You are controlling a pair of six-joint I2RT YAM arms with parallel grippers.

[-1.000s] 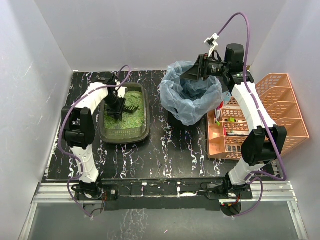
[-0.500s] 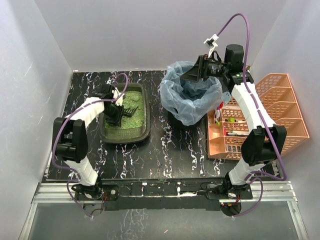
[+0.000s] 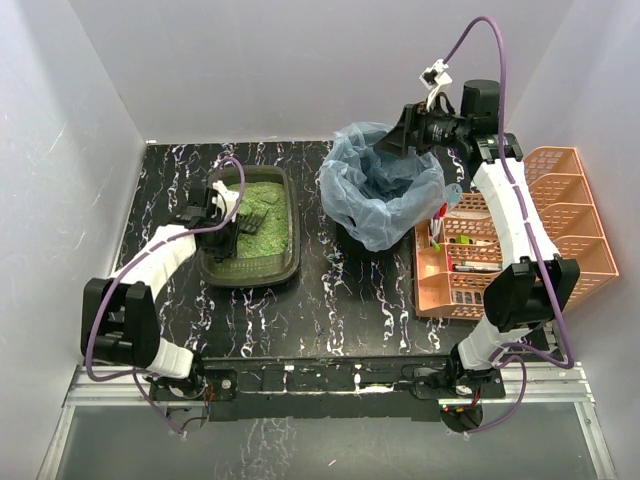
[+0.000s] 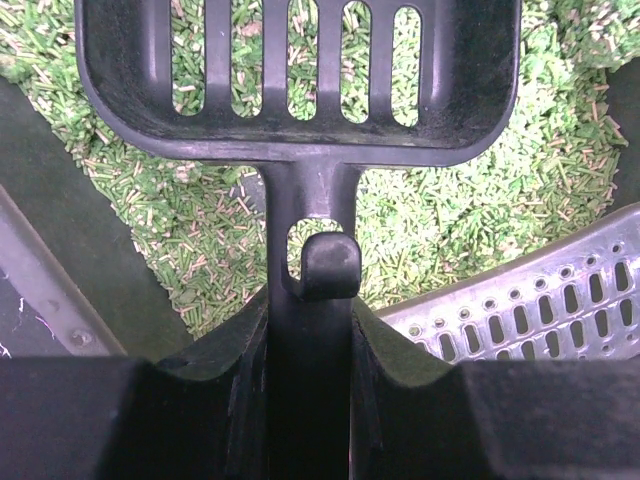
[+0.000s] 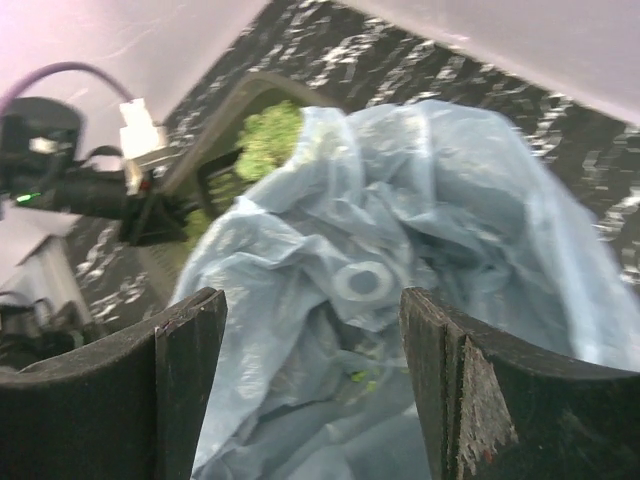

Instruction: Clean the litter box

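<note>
Over on the left, the left gripper (image 3: 228,216) is clamped tight on the handle of a black slotted scoop (image 4: 300,90). From the left wrist view the two jaws press in on either side of that handle, and the left gripper (image 4: 310,345) has it dead centre. The scoop's head points away from the arm, out over the green litter (image 4: 470,230), and the granules show through the slots. I cannot tell whether the scoop's edge touches the litter or hangs just above it. The litter box's pale perforated wall is to the right of the handle.

The litter box (image 3: 292,262) sits on the left half of the black marbled bench (image 3: 340,290), towards the back, with its long side running away from the arms. It is apart from the round bin with its blue bag (image 3: 380,205), which stands just to its right.

Across on the right, the right arm reaches high to the bin's far rim. The right gripper (image 3: 404,140) hangs over the bag with its jaws spread wide and nothing between them. In the right wrist view the right gripper (image 5: 315,375) frames the crumpled blue bag (image 5: 420,220) below, with the litter box (image 5: 262,140) visible beyond it. The orange organiser (image 3: 560,200) stands at the bench's right edge, just beside the bin.
</note>
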